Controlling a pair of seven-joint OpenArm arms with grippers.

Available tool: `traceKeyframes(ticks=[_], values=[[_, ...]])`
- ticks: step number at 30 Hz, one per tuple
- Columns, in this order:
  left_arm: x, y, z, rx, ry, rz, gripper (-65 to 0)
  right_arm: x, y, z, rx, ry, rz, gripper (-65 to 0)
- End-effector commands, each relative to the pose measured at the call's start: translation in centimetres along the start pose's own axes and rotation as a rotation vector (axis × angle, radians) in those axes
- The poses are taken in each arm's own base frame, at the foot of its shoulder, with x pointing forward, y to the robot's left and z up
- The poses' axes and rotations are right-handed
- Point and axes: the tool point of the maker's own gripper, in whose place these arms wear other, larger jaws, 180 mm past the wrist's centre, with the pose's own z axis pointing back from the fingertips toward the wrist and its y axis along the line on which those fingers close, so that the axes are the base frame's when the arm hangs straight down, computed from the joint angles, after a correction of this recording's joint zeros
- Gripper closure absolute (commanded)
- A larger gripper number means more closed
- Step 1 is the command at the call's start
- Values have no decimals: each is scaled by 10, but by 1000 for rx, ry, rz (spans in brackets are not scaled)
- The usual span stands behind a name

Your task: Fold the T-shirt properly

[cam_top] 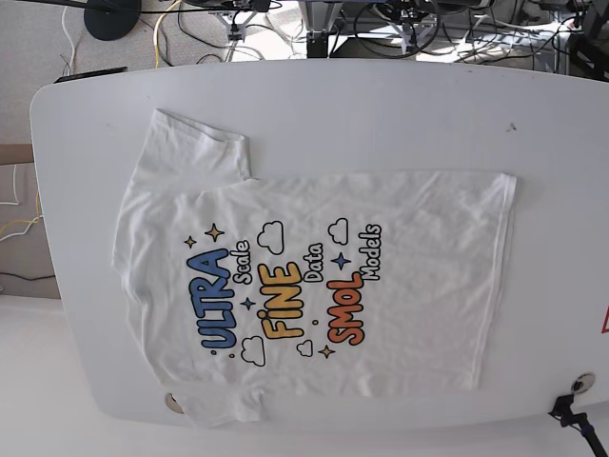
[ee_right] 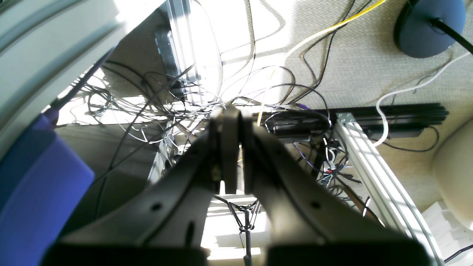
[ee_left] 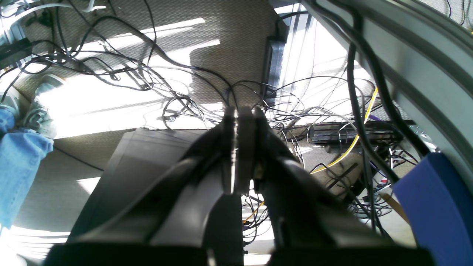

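T-shirt: the white T-shirt (cam_top: 314,286) lies spread flat, print side up, on the white worktop (cam_top: 381,114); both grippers show at the top edge of the base view.
Lie of the shirt: collar end toward the left of the base view, hem toward the right; one sleeve (cam_top: 200,148) points to the far left, the other reaches the near edge.
Print: "ULTRA" in blue, "FINE" in yellow, "SMOL" in orange, with small clouds and stars, turned sideways.
Left gripper: the left gripper (ee_left: 240,114) has its dark fingers (ee_left: 227,147) pressed together with nothing between them; it hangs off the worktop, pointing at the carpeted floor (ee_left: 229,44).
Right gripper: the right gripper (ee_right: 229,112) is likewise closed and empty, fingers (ee_right: 255,147) touching, over the floor.
Floor under the left wrist: tangled black cables (ee_left: 122,70), a yellow cable (ee_left: 351,147), a leg in blue jeans (ee_left: 18,166) at the left edge.
Floor under the right wrist: more cables, a silver aluminium rail (ee_right: 373,166), a dark round stand base (ee_right: 428,26) at the far right.
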Motion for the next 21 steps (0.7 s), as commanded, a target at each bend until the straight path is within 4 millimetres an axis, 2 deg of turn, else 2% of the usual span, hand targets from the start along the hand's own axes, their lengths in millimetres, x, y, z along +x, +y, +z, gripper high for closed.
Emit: traceKeyframes(ticks=[1, 21], values=[[0, 4, 0, 3, 0, 1, 0, 0, 1, 0, 6, 5, 17, -5], [8, 6, 1, 4, -25, -1, -1, 0, -1, 0, 4, 5, 14, -2]])
